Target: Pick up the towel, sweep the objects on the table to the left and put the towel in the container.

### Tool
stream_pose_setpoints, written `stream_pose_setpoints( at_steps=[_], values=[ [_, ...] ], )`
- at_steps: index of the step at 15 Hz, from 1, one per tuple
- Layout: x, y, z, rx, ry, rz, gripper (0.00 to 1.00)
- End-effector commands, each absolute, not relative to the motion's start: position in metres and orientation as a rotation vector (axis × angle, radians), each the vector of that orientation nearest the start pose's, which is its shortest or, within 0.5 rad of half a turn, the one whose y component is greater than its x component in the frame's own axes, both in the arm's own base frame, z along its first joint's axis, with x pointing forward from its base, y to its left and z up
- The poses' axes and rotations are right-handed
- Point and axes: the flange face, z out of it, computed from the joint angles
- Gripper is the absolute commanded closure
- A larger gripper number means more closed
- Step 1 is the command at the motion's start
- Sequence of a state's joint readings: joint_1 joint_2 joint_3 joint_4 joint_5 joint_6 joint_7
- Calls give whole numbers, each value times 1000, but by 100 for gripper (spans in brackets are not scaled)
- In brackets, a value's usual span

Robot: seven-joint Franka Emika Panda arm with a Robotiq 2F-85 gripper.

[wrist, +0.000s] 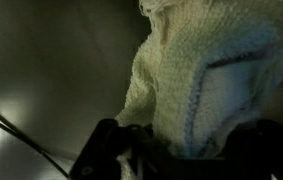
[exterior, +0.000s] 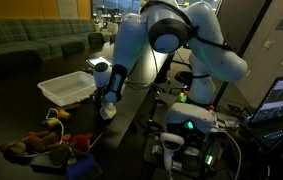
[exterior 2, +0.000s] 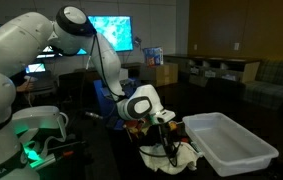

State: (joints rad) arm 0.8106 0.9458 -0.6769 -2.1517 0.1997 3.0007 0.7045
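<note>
My gripper [exterior: 107, 101] [exterior 2: 161, 134] is shut on the towel [exterior: 108, 112] [exterior 2: 181, 153], a whitish-grey cloth that hangs from it just above the dark table [exterior: 89, 128]. In the wrist view the towel [wrist: 201, 70] fills the right side, knit with a thin blue stripe, and its lower end is pinched at my gripper [wrist: 181, 155] between dark fingers [wrist: 106, 152]. The white container [exterior: 57, 96] [exterior 2: 226, 135] stands close beside the hanging towel and looks empty. The objects [exterior: 43, 140], several small red, orange and yellow pieces, lie in a heap at the table's near end.
The robot base with a green light [exterior: 186, 125] [exterior 2: 26, 130] stands beside the table. A bright screen [exterior: 281, 100] sits at the far right, another screen [exterior 2: 111, 30] behind the arm. A sofa [exterior: 31, 45] and boxes [exterior 2: 163, 72] are in the background.
</note>
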Motion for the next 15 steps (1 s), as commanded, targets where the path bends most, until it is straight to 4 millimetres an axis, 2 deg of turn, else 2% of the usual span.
stream_pose_setpoints(
  at_steps=[1, 4, 7, 11, 15],
  values=[
    [564, -8, 56, -3395, 1016, -574, 96],
    [583, -26, 45, -3412, 1056, -553, 96],
    [607, -31, 36, -3421, 1062, -553, 96],
    [637, -27, 27, -3424, 1046, -567, 96],
    [656, -12, 19, -3421, 1004, -576, 96]
  ],
)
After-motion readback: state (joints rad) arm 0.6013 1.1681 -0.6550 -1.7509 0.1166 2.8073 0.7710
